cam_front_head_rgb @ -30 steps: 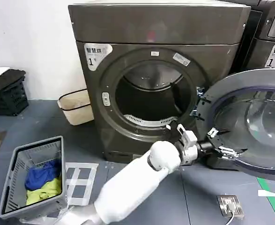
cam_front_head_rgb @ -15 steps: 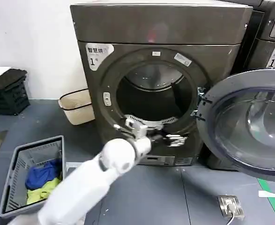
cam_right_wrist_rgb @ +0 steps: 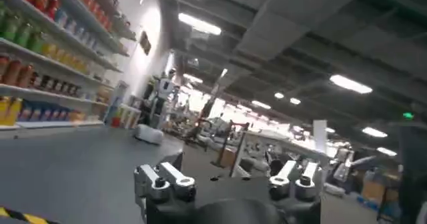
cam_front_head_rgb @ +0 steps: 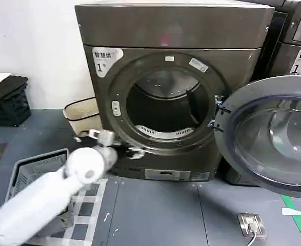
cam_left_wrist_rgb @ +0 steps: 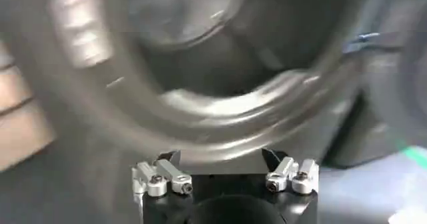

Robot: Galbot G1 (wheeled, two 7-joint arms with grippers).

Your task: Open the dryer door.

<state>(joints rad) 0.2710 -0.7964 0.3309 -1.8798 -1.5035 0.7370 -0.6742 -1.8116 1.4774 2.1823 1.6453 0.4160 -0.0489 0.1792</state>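
Jaws of the left gripper (cam_front_head_rgb: 136,152) stand spread, empty, dryer door (cam_front_head_rgb: 273,134) wide open.

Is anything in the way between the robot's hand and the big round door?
Nothing visible. The dryer door already hangs wide open to the right of the drum opening. The left gripper, open, sits by the dryer's lower front, with bare floor between.

Drum mouth (cam_front_head_rgb: 165,105) unobstructed; dryer door (cam_front_head_rgb: 273,136) swung wide right.
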